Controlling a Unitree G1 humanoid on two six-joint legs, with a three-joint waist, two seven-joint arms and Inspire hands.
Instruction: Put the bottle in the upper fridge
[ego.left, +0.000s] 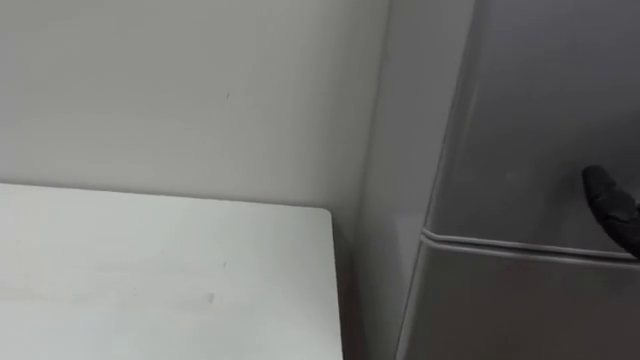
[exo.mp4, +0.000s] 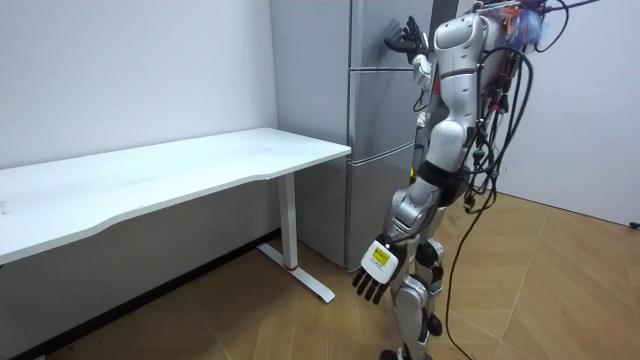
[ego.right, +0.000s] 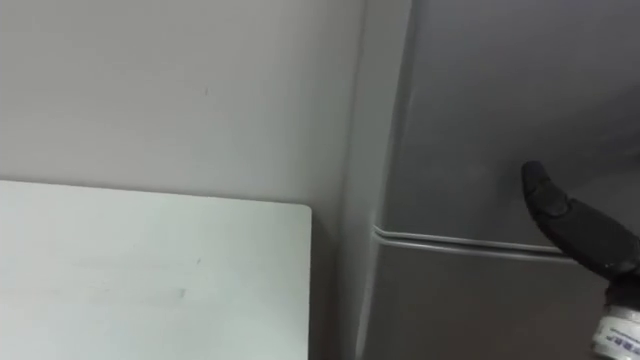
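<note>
Bottle: held by neither hand; its whereabouts cannot be told.
Handling: judged light, rigid and smooth-sided; best grasped round the mid-body.
Right hand (ego.right: 575, 230): raised at the closed upper door (ego.right: 500, 100), fingers straight, nothing held.
Left hand (exo.mp4: 372, 272): hung at the side, fingers relaxed, empty.
Surface: white table (exo.mp4: 200, 160) set just beside the fridge (exo.mp4: 375, 120).
Room: wooden floor (exo.mp4: 560, 290).

- The fridge (exo.mp4: 375, 150) is a tall, plain grey cabinet standing upright on the floor, at about 1 o'clock in the room view.
- Its upper door (ego.left: 540, 120) is shut, smooth and matte, at 3 o'clock in the eye views.
- A thin horizontal seam (ego.right: 460, 243) parts it from the lower door (ego.left: 520, 310), also shut, at 4 o'clock beneath.
</note>
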